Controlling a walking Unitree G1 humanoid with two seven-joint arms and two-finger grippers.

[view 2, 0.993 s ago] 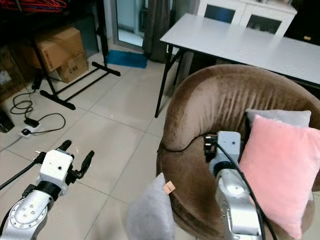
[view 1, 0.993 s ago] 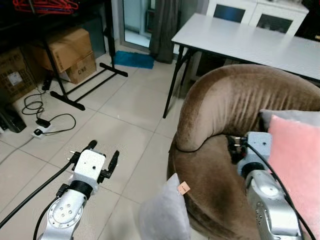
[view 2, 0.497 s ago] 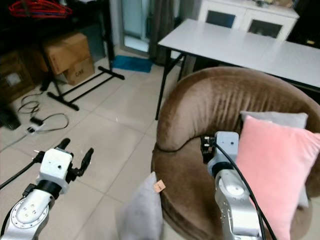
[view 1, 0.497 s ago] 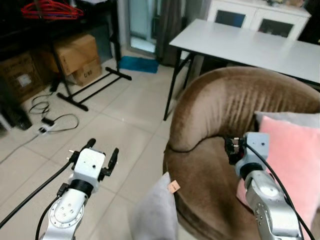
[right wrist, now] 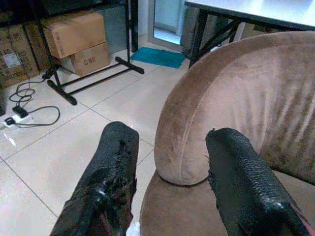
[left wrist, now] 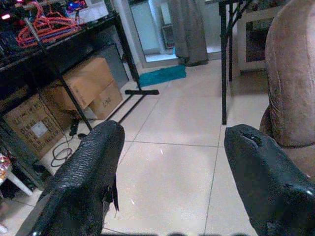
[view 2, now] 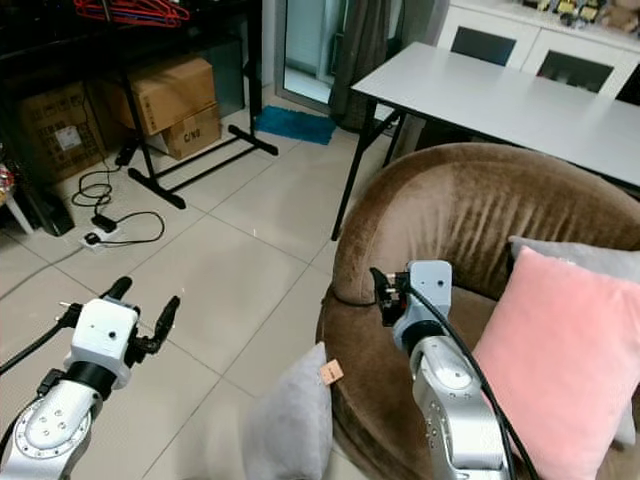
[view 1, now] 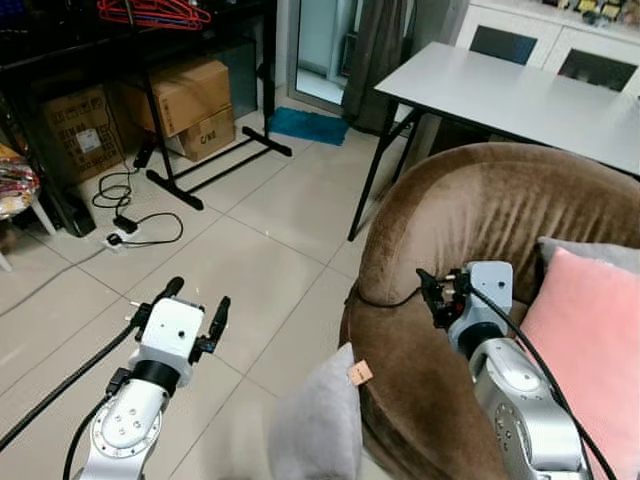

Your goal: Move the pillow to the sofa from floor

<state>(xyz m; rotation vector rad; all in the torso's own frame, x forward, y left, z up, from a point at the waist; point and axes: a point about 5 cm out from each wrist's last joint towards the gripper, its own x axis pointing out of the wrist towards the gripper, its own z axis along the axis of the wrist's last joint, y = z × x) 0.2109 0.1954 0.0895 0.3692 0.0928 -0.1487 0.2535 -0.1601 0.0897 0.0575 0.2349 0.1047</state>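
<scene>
- The grey pillow (view 1: 318, 425) stands on edge on the tiled floor (view 1: 250, 250), leaning against the front of the brown sofa (view 1: 480, 220), low in the head views and between the two arms.
- Its long axis runs roughly upright, with one corner pointing up; a small tan tag (view 1: 359, 373) sits at that top corner, just beside the sofa's seat edge. The lower part is cut off by the frame, so how it rests on the floor is hard to judge.
- The left claw (view 1: 190, 305) hovers over bare floor with its two black fingers spread wide and nothing between them. The pillow lies toward the robot's right of it and lower, near but apart.
- The right claw (view 2: 383, 290) is raised over the sofa's seat, close to the curved arm (right wrist: 197, 123), fingers apart and empty. The pillow is below it and toward the robot's left, on the other side of the seat edge.
- Judged from the head views, both arms flank the pillow; the left has an open path across the floor, while the right would have to come down past the sofa's edge.
- A pink pillow (view 2: 560, 370) and another grey one (view 2: 575, 255) already lean on the sofa's backrest.
- The pillow is not yet grasped; the task looks to be at its start.
</scene>
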